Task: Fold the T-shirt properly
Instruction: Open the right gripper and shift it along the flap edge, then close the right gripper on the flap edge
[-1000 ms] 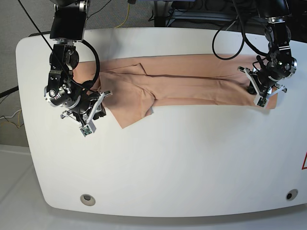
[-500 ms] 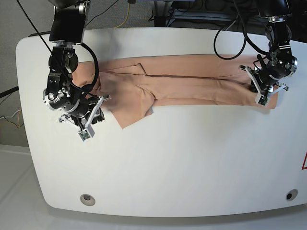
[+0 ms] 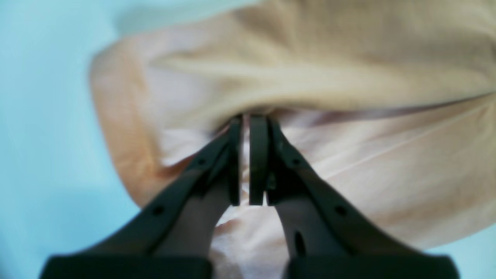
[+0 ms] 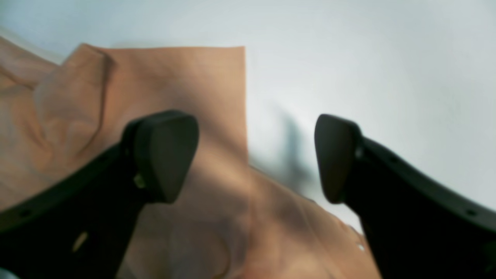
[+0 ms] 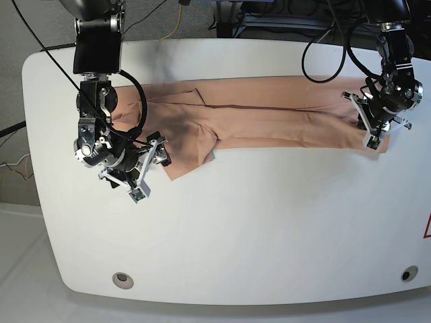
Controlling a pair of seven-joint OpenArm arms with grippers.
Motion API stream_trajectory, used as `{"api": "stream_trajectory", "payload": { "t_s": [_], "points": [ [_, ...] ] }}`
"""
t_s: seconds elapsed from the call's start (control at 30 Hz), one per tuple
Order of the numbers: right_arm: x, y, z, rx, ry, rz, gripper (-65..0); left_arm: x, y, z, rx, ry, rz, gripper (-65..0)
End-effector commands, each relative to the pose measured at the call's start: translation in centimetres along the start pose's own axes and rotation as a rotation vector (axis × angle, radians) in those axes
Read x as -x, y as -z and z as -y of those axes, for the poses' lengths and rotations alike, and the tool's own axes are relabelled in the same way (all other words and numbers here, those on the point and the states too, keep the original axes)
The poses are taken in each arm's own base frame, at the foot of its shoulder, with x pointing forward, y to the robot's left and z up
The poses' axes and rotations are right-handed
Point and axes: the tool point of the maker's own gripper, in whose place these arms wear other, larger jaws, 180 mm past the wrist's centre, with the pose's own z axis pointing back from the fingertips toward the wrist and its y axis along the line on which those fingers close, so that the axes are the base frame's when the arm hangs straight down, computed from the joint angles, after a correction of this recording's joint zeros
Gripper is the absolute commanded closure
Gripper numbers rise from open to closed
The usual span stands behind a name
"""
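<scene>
The peach T-shirt point(image 5: 269, 121) lies in a long folded band across the far half of the white table point(image 5: 236, 229), with one flap point(image 5: 185, 158) pointing toward the front at the left. My left gripper point(image 5: 369, 131) is at the band's right end, shut on the T-shirt; up close its fingertips point(image 3: 257, 128) pinch a fold of the cloth point(image 3: 348, 77). My right gripper point(image 5: 151, 173) hovers by the flap's left edge. It is open, its pads point(image 4: 166, 155) wide apart over the cloth's corner point(image 4: 174, 77), with nothing between them.
Cables point(image 5: 323, 47) hang over the table's back edge behind the arms. Two round holes sit near the front corners, one at the left point(image 5: 121, 279) and one at the right point(image 5: 409, 274). The table's right edge bears a red mark point(image 5: 427, 227).
The right gripper's jaws have sprung wide open, and it has shifted to the right and toward the front, next to the flap. The left gripper stays shut on the cloth, barely moved.
</scene>
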Motion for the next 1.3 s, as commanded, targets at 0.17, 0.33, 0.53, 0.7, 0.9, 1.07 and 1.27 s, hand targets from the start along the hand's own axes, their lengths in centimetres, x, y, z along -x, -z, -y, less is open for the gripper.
{"api": "stream_trajectory", "payload": {
  "t_s": [0.17, 0.33, 0.53, 0.7, 0.9, 1.07, 1.27],
  "points": [
    [-2.0, -0.1, 0.9, 0.008, 0.004, 0.073, -43.1, -0.9, -0.5, -1.1, -0.042, 0.025, 0.018, -2.2],
    [-1.4, 1.3, 1.5, -0.008, 0.046, 0.053, -43.1, -0.3, -0.5, -0.8, -0.035, 0.024, 0.005, -2.2],
    [-0.5, 2.5, 1.6, -0.026, 0.091, 0.060, -43.1, 0.0, -0.5, -0.7, -0.032, 0.024, -0.001, -2.2],
    [-0.2, 3.3, 2.0, -0.034, 0.120, 0.061, -43.1, 0.0, -0.5, -0.7, -0.032, 0.024, -0.001, -2.2],
    [-0.2, 3.9, 2.2, -0.041, 0.140, 0.065, -43.1, 0.0, -0.5, -0.7, -0.032, 0.024, -0.001, -2.2],
    [-0.3, 4.5, 1.2, -0.062, 0.153, 0.067, -43.1, 0.0, -0.5, -0.7, -0.033, 0.025, -0.001, -2.2],
    [-0.6, 4.9, 0.0, -0.085, 0.159, 0.073, -43.1, 0.0, -0.5, -0.7, -0.033, 0.025, -0.001, -2.2]
  ]
}}
